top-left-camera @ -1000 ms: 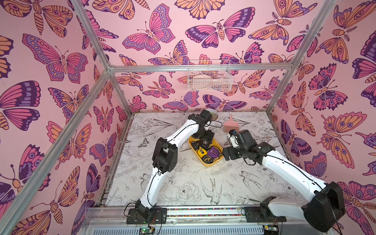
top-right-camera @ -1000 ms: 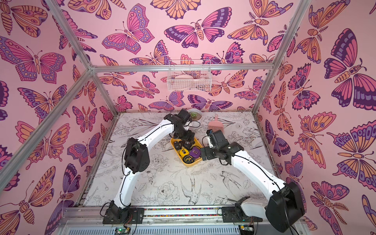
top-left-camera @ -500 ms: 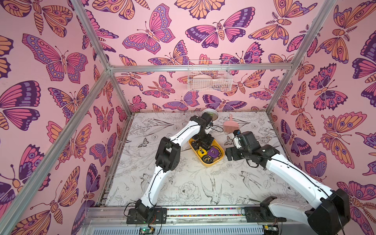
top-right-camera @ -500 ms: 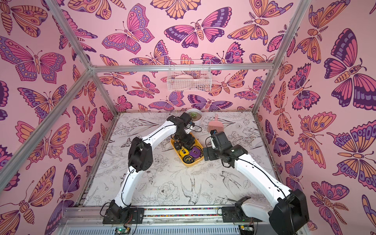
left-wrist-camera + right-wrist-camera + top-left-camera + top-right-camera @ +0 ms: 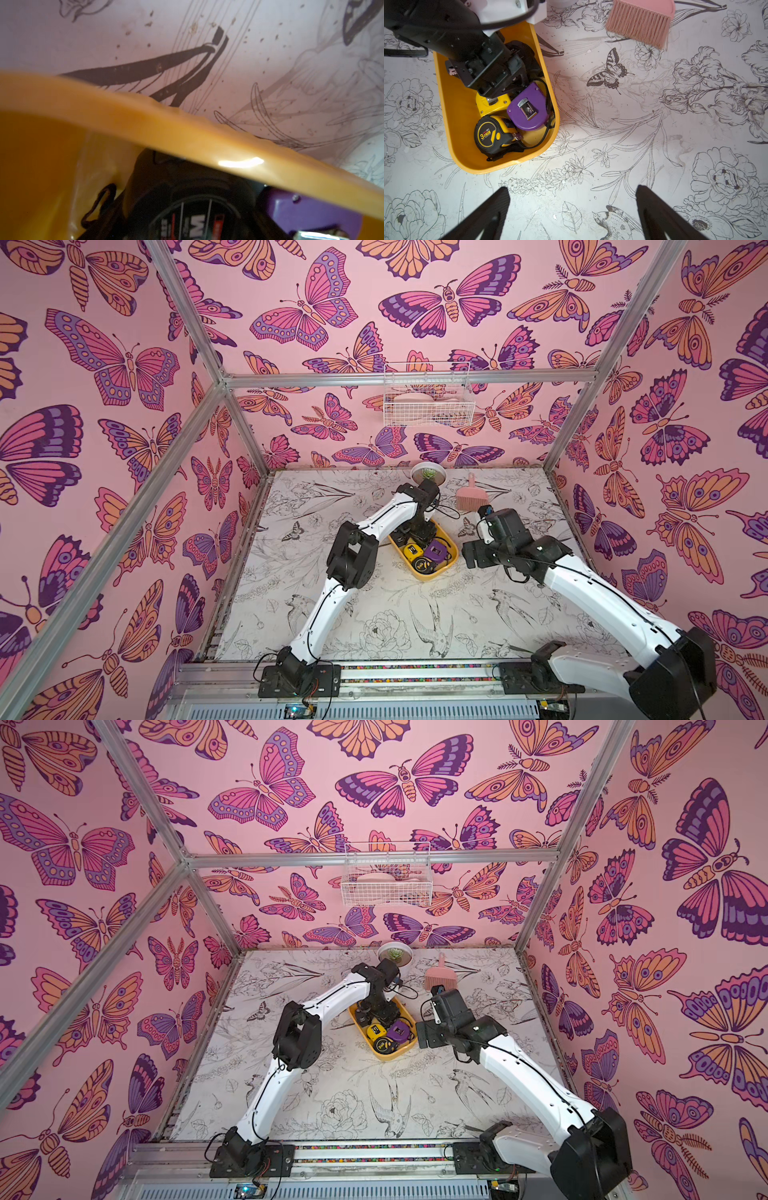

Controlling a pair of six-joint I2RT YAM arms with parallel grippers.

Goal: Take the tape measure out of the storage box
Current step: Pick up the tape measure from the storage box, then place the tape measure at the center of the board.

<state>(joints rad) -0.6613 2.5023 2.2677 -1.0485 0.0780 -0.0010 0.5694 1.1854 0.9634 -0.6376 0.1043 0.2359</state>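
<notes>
**Top views.** The mustard-yellow storage box [image 5: 424,576] lies on the floral-print table [image 5: 374,614], between the two arms. The left gripper [image 5: 421,534] is down inside the box. Its own body hides the jaws, so I cannot tell whether they grip anything. The right gripper [image 5: 468,560] hangs just beside the box's right side. A potted succulent [image 5: 428,475] and a pink brush [image 5: 468,498] stand behind the box, apart from it.

**Left wrist view.** The box rim crosses the frame. Under it a black tape measure [image 5: 187,199] lies against the inner wall.

**Right wrist view.** The right gripper's fingers [image 5: 492,207] are spread wide over bare table, with nothing between them. A black-and-yellow tape measure [image 5: 492,135], a purple tape measure [image 5: 527,110] and a yellow tape measure [image 5: 492,106] lie in the box, touching one another. The left gripper is over a black one, behind the yellow one.
</notes>
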